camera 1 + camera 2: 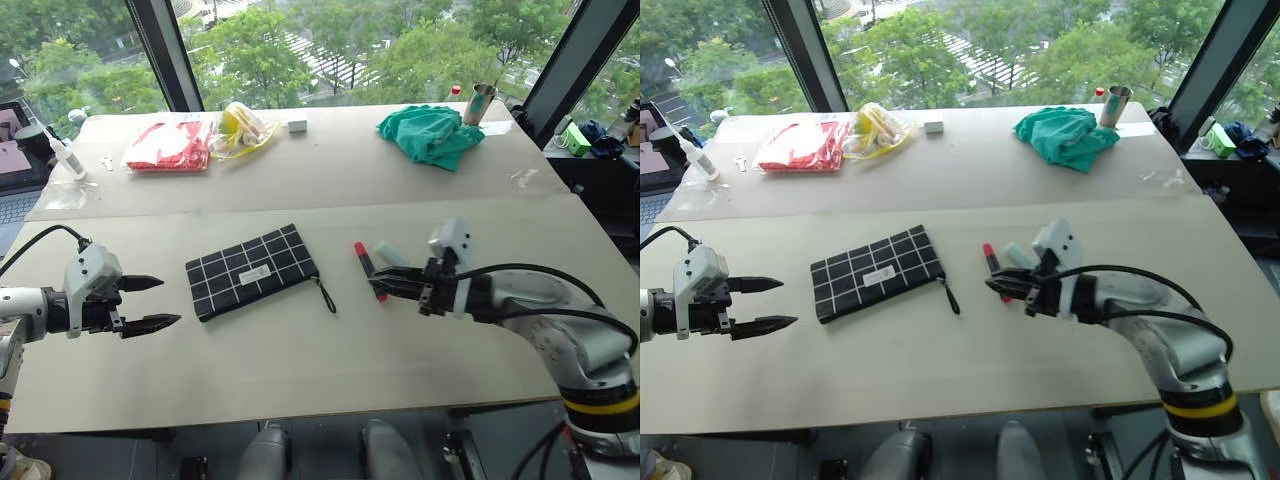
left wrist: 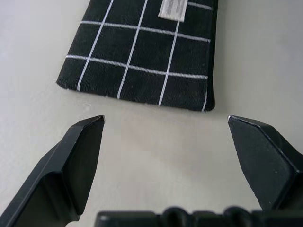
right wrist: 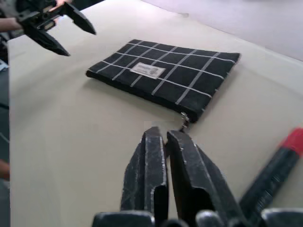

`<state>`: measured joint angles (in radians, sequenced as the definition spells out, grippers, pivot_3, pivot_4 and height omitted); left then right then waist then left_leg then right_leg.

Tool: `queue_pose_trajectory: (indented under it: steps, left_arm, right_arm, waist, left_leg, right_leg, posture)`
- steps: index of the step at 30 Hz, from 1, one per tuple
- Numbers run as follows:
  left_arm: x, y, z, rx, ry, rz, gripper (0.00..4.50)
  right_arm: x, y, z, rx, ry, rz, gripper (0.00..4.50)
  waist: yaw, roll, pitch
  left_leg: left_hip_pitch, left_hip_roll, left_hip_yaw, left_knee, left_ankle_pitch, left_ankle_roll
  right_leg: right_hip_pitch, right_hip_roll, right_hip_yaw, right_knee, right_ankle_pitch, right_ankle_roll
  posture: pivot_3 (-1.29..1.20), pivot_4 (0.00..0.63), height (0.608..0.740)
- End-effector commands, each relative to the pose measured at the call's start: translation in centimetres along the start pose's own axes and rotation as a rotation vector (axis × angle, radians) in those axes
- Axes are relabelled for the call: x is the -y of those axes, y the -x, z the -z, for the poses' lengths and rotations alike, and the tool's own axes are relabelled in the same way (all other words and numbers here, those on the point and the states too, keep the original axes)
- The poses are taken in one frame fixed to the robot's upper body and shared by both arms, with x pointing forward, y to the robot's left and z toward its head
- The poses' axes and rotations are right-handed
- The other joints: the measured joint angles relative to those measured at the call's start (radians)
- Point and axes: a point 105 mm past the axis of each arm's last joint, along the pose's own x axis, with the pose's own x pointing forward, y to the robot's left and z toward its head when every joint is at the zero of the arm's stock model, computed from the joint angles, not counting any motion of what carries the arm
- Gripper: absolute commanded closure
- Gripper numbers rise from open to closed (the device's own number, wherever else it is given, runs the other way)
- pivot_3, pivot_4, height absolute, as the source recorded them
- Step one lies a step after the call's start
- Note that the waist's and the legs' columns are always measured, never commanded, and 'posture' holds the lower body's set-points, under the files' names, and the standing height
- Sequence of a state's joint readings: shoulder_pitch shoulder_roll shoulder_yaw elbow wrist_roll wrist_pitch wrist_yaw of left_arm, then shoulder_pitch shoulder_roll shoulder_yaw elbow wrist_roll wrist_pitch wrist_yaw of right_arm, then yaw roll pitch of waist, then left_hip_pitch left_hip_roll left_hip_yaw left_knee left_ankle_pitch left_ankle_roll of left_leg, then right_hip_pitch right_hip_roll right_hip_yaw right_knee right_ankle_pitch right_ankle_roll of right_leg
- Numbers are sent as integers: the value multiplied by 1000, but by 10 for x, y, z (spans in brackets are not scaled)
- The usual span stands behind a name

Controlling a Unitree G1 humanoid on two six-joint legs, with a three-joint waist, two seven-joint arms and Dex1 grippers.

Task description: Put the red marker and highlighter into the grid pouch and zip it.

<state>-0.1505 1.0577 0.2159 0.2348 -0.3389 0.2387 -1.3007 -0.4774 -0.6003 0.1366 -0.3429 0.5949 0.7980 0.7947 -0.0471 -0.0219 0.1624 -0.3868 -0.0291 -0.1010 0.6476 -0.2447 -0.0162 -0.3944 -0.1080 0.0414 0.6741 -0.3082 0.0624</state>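
Hovering left gripper [image 1: 158,302] spread, right gripper [image 3: 163,137] pinched

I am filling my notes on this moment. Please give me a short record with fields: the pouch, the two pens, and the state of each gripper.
pouch: flat black fabric grid pouch with white lines, lying on the table between the grippers
pouch zipper: appears closed, pull cord toward the right gripper
marker: slim red marker on the table, beside the right gripper
highlighter: pale chunky highlighter, partly hidden by the right gripper
left gripper: open, empty, facing the pouch
right gripper: shut, empty
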Motion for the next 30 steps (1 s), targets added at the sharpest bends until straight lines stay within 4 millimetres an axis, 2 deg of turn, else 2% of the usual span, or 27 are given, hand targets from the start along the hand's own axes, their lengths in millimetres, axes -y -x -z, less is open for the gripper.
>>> queue_pose_trajectory:
  steps: [1, 3, 6, 11, 13, 16, 20, 24, 30]
  left_arm:
    - [-7, 5, -12, 33, -82, -33, 0]
    - [-9, 2, -17, 68, -152, -59, 0]
    - [-8, -1, -20, 93, -227, -76, 0]
    - [-4, -7, -1, 28, -381, -84, 0]
    - [-4, -6, 4, 11, -409, -91, 0]
    - [-8, -3, 8, -8, -438, -112, 0]
    - [-13, -4, 6, 5, -499, -147, 0]
    - [-14, -12, -5, 59, -561, -171, 0]
    - [-5, -29, -7, 83, -617, -127, 0]
  right_arm:
    - [0, -30, -5, -1, 67, -47, 4445]
    - [5, -55, -2, -33, 102, -34, 4445]
    - [9, -75, -7, -41, 151, -24, 4445]
    - [30, -107, -9, -94, 234, 69, 4445]
    - [31, -115, -11, -102, 273, 68, 4445]
    - [36, -123, -17, -102, 256, 82, 4445]
    - [31, -128, 2, -206, 361, 51, 4445]
    - [38, -126, 24, -324, 470, 91, 4445]
    - [42, -124, 26, -341, 484, 115, 4445]
  waist:
    - [2, 0, 0]
    - [2, 0, 0]
    - [2, 0, 0]
    - [-12, 0, 0]
    - [-17, 0, 0]
    - [-23, 0, 0]
    - [-23, 0, 0]
    - [-23, 0, 0]
    - [-24, -1, -1]
  left_leg:
    - [-2, 0, 0, 0, 0, 0]
    - [-2, 0, 0, 1, 0, 0]
    - [-5, -1, 0, 3, 1, -2]
    - [-6, 0, 0, 4, 2, -3]
    - [-6, 0, 0, 3, 2, -4]
    - [-6, 0, -1, 2, 2, -4]
    - [-6, 0, -3, 2, 2, -4]
    - [-6, -1, -3, 2, 2, -4]
    - [-6, -1, -3, 3, 2, -4]
  right_leg:
    - [-2, 0, 0, 1, 0, 0]
    - [-4, 0, 0, 3, 0, 0]
    - [-9, -1, 0, 7, 0, 0]
    - [-12, -1, 0, 10, 1, -1]
    - [-13, -1, 0, 10, 1, -1]
    - [-14, 0, -1, 12, 1, -1]
    - [-14, -1, -1, 12, 1, -1]
    - [-14, -1, -1, 12, 1, -1]
    - [-13, -1, -1, 14, 1, -1]
  posture:
    - [0, 150, 740]
    - [0, 150, 740]
    - [0, 150, 740]
    - [0, 150, 740]
    - [0, 150, 740]
    - [0, 150, 740]
    - [0, 150, 740]
    - [0, 150, 740]
    - [0, 150, 740]
